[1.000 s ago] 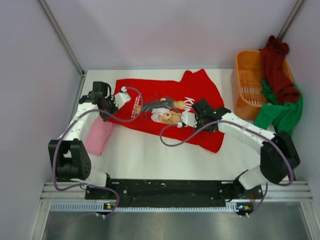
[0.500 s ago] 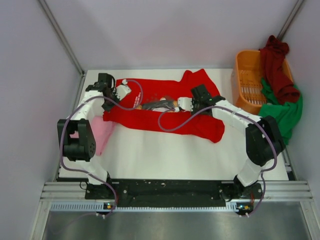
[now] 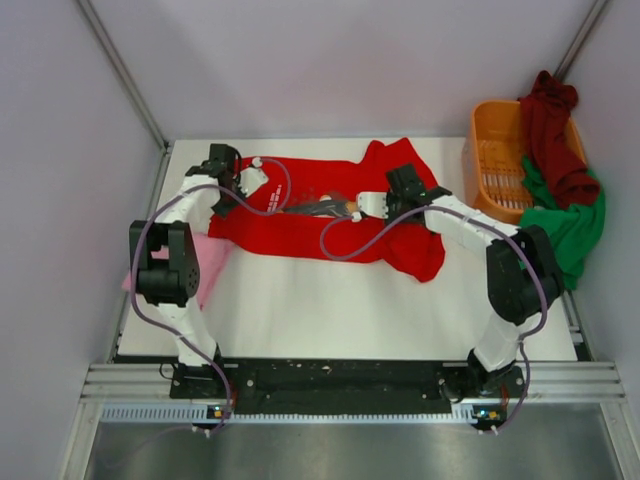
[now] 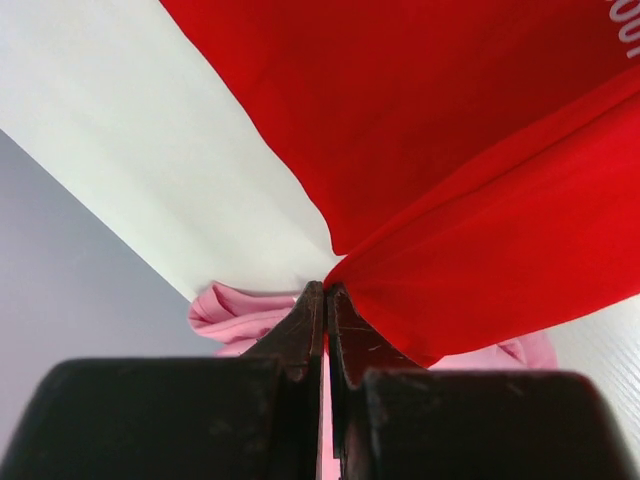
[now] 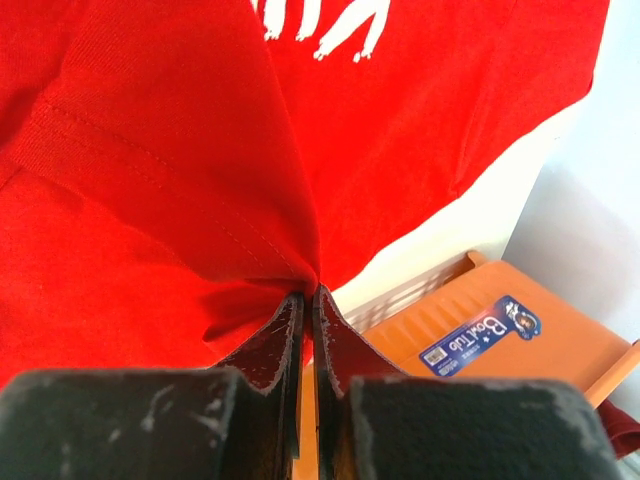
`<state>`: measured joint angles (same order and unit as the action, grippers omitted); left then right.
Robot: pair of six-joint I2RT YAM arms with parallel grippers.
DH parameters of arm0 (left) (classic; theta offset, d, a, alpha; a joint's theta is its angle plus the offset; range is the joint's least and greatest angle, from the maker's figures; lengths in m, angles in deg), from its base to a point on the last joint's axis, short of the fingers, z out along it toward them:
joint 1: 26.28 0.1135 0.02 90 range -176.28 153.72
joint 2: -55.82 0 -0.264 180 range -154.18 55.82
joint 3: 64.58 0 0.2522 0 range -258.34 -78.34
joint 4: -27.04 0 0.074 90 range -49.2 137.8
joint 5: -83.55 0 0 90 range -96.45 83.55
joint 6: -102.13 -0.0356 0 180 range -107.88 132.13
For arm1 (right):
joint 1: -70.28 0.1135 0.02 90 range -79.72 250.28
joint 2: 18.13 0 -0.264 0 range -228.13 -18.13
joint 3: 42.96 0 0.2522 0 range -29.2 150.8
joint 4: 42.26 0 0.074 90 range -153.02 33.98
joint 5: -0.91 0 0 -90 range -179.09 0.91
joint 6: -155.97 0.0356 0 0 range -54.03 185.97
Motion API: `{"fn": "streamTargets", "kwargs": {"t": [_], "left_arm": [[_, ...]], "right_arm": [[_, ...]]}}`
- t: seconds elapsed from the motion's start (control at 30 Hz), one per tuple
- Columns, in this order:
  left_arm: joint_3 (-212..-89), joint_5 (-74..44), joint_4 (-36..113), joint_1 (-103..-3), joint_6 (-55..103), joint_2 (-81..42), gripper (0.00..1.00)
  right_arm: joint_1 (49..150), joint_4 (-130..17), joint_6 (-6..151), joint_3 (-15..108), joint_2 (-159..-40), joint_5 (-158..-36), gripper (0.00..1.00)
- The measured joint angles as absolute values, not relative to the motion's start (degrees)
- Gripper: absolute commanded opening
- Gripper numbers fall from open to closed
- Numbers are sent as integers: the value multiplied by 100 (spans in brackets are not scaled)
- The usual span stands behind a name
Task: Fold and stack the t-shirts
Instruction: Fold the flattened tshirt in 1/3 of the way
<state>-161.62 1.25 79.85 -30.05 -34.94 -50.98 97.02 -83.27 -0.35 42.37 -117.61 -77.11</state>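
Observation:
The bright red t-shirt point(image 3: 330, 235) lies across the middle of the white table, its near part doubled over toward the far side so only a strip of the dark chest graphic point(image 3: 320, 207) shows. My left gripper point(image 3: 228, 196) is shut on its left edge; the left wrist view shows the red cloth point(image 4: 450, 150) pinched at the tips of that gripper point(image 4: 326, 292). My right gripper point(image 3: 398, 205) is shut on the right part, cloth point(image 5: 150, 150) bunched at its tips point(image 5: 308, 296), below the white lettering point(image 5: 320, 25). A pink t-shirt point(image 3: 205, 270) lies at the left under my left arm.
An orange slotted basket point(image 3: 490, 170) stands at the back right, also seen past the right gripper as an orange wall point(image 5: 520, 360). A maroon t-shirt point(image 3: 555, 135) hangs over its far rim and a green t-shirt point(image 3: 570, 225) lies beside it. Walls close in on the left and at the back.
Both grippers have travelled toward the far side with the red t-shirt's near edge, folding it over the bear graphic. The arms' elbows have swung inward and upright.

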Motion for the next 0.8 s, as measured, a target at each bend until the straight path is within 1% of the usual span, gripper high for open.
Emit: {"fn": "streamTargets", "kwargs": {"t": [0.03,0.07,0.17,0.2,0.23,0.33,0.4,0.47,0.53,0.63,0.7,0.8], "left_arm": [[-16195,158,7974,-3031,-3497,-5133,0],[-16228,195,7961,-3057,-3497,-5160,0],[-16276,241,7906,-3114,-3505,-5190,0],[-16278,248,7895,-3123,-3512,-5192,0],[-16283,250,7884,-3125,-3514,-5201,0],[-16289,278,7880,-3125,-3514,-5240,0],[-16289,302,7880,-3125,-3514,-5256,0],[-16294,309,7878,-3125,-3514,-5256,0],[-16309,307,7871,-3125,-3514,-5256,0],[-16320,307,7851,-3127,-3512,-5258,0],[-16322,307,7845,-3127,-3514,-5258,0],[-16322,304,7838,-3132,-3514,-5262,0]], "right_arm": [[9691,-8296,-55,4261,-11798,-7732,6],[9682,-8252,-75,4278,-11836,-7743,12],[9647,-7826,-51,4316,-12052,-7671,44],[9636,-7726,46,4375,-12144,-7625,50],[9617,-7656,207,4519,-12295,-7555,55],[9525,-7562,974,5240,-12751,-7252,61],[9451,-7583,1724,5664,-12817,-7077,70],[9400,-7612,2559,5852,-12636,-6976,73],[9367,-7763,3366,5771,-12266,-6954,73],[9263,-7999,4721,5133,-11383,-7160,70],[9037,-8200,5569,4587,-10813,-7606,67],[8557,-8386,6498,3959,-10456,-8132,66]]}}
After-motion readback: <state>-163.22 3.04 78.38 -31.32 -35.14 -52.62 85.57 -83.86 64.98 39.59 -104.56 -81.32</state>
